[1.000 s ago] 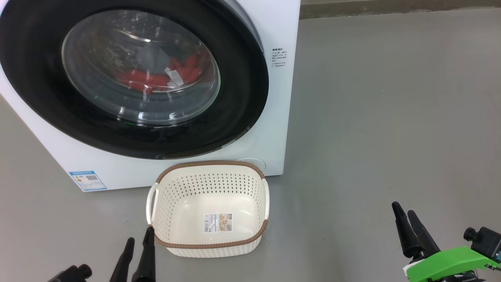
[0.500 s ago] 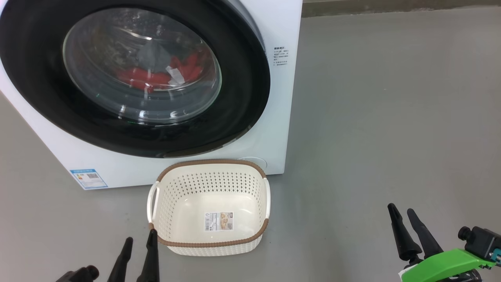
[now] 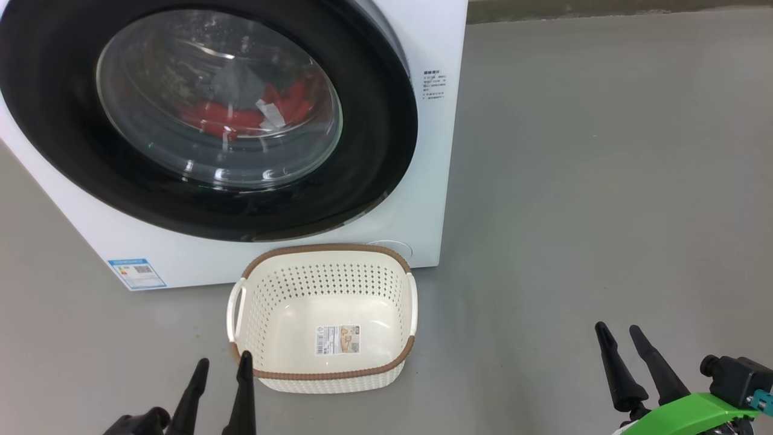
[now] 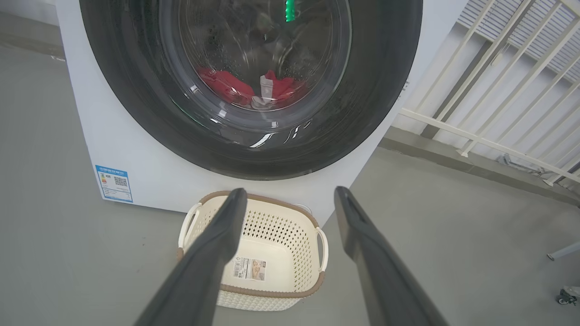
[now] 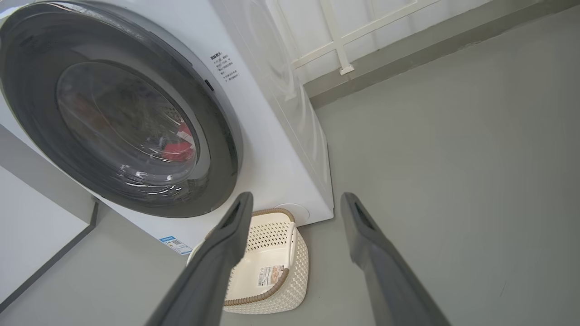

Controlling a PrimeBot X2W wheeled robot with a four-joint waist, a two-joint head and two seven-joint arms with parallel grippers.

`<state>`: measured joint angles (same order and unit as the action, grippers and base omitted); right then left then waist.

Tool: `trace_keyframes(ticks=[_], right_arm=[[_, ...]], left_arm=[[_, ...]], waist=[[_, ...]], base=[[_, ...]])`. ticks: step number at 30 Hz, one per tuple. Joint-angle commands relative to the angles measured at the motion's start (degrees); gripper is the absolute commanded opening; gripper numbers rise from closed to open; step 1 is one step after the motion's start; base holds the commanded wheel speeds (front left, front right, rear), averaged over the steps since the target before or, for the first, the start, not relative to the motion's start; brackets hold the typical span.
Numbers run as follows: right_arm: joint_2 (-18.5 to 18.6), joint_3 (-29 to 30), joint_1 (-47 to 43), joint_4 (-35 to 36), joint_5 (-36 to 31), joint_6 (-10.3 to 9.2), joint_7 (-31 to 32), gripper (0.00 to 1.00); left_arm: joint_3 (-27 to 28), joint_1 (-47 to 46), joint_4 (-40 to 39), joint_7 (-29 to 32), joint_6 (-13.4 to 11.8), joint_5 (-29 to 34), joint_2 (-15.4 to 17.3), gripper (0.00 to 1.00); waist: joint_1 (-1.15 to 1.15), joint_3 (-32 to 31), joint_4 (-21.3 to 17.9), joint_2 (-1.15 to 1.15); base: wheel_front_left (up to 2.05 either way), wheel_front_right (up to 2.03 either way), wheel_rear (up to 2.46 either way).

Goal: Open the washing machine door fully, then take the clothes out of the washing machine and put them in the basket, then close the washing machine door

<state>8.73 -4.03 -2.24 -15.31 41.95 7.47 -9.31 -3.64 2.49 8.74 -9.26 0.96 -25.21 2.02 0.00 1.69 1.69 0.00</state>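
Fingers wide, the left gripper (image 3: 224, 357) at seven o'clock and right gripper (image 3: 615, 326) at five have barely shifted; washing machine door (image 3: 374, 121) still shut, clothes (image 3: 211, 115) inside, basket (image 3: 326, 248) empty.

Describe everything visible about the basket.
The basket is small, rectangular, cream plastic, with perforated walls, a brown woven-look rim and a white handle on each side. It stands upright on the grey floor just before the washing machine, empty but for a sticker on its bottom. Whether it touches the machine is unclear.
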Motion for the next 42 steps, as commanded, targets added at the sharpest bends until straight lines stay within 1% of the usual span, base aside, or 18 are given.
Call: trace_keyframes(ticks=[1, 16, 22, 26, 30, 42], right_arm=[[1.41, -0.98, 0.57, 1.63, -1.64, 0.02, -0.91, 1.0], [2.01, -0.83, -0.43, 1.78, -7.26, 0.02, -3.43, 1.0], [2.38, -0.51, -1.25, 1.74, -9.66, 0.02, -4.44, 1.0], [2.43, 0.21, -1.89, 1.72, -11.3, 0.02, -5.12, 1.0], [2.33, 1.13, -2.49, 1.58, -12.96, 0.02, -5.69, 1.0], [1.58, 2.29, -2.78, 1.39, -12.71, 0.02, -5.69, 1.0]], left_arm=[[1.17, -0.07, -1.86, -0.92, -0.49, 1.8, 0.65, 1.0], [0.63, 0.71, -1.79, -3.46, -0.76, 11.0, 0.76, 1.0], [0.68, 1.32, -1.52, -4.49, -0.7, 13.6, 0.81, 1.0], [1.22, 1.68, -1.38, -5.17, -0.58, 13.55, 0.84, 1.0], [1.47, 1.92, -1.23, -5.74, -0.37, 15.19, 0.86, 1.0], [1.79, 1.67, -0.11, -5.74, -0.24, 15.14, 0.86, 1.0]], waist=[[0.0, 0.02, -0.02, 0.0], [0.0, -0.06, -0.24, 0.0], [0.0, -0.29, -0.27, 0.0], [0.0, -0.39, -0.29, 0.0], [0.0, -0.43, -0.32, 0.0], [0.0, 0.09, -0.55, 0.0]], base=[[0.0, 0.0, 0.0], [0.0, 0.0, 0.0], [0.0, 0.0, 0.0], [0.0, 0.0, 0.0], [0.0, 0.0, 0.0], [0.0, 0.0, 0.0]])
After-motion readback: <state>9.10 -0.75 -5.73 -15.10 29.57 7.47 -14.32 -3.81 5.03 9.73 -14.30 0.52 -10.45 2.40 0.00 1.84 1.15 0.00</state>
